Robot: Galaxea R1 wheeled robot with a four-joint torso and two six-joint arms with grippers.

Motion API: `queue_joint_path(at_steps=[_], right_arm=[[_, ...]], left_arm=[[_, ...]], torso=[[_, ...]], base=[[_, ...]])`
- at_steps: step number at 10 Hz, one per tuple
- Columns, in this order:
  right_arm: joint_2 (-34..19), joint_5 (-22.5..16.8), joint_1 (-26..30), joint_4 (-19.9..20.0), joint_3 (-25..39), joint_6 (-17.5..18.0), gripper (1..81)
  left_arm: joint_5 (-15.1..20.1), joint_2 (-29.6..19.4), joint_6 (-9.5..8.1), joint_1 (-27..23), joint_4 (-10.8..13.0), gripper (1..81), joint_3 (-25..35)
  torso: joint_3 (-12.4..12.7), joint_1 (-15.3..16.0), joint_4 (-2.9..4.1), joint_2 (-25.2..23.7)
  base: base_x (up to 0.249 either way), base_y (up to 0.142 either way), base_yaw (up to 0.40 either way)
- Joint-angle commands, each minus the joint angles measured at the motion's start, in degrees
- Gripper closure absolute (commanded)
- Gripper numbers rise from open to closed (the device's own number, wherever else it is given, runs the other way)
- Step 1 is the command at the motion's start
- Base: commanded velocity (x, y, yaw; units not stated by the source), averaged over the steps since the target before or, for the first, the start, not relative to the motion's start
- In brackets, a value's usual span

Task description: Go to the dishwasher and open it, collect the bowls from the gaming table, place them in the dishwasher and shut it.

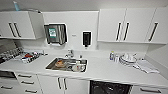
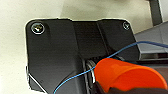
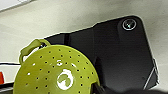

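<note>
Gaping dark under the white surface point(image 1: 105, 72), the dishwasher point(image 1: 110, 88) sits right of the steel sink point(image 1: 67, 65). An orange bowl point(image 2: 125, 75), smooth plastic, lies close at the left wrist; a green perforated bowl point(image 3: 55, 72) at the right. Whether either pincer grips, I cannot tell.

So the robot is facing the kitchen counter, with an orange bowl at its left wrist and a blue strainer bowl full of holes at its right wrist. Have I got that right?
Nearly. The bowl with holes is yellow-green, not blue; the right wrist view shows it. The rest holds: the head view faces the counter, and an orange bowl shows at the left wrist.
</note>
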Motion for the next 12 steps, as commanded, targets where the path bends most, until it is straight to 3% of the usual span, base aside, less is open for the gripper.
queue_joint_path(at_steps=[1,10,11,12], right_arm=[[-0.31,-1.46,2.94,-0.44,0.04,-0.13,81.1],[-1.1,-1.37,2.94,0.08,0.04,0.13,81.1],[-1.1,-1.29,2.94,0.17,0.04,0.22,81.1],[-1.19,-1.2,3.03,0.26,0.04,0.22,81.1]], left_arm=[[2.12,-0.34,0.09,-2.91,-0.24,81.1,0.46],[-0.6,-0.68,0.0,-2.04,0.55,81.1,0.98],[-0.69,-0.86,0.0,-2.04,0.46,81.1,1.16],[-0.69,-1.47,0.0,-2.03,0.46,81.1,1.77]], torso=[[0.0,0.0,0.0,0.0],[0.0,-0.02,0.0,0.0],[-4.27,-0.02,0.0,0.0],[-5.65,-0.02,0.0,0.0]], base=[[0.09,-0.062,0.0],[0.018,-0.007,0.0],[0.0,0.0,0.0],[0.0,0.0,0.0]])
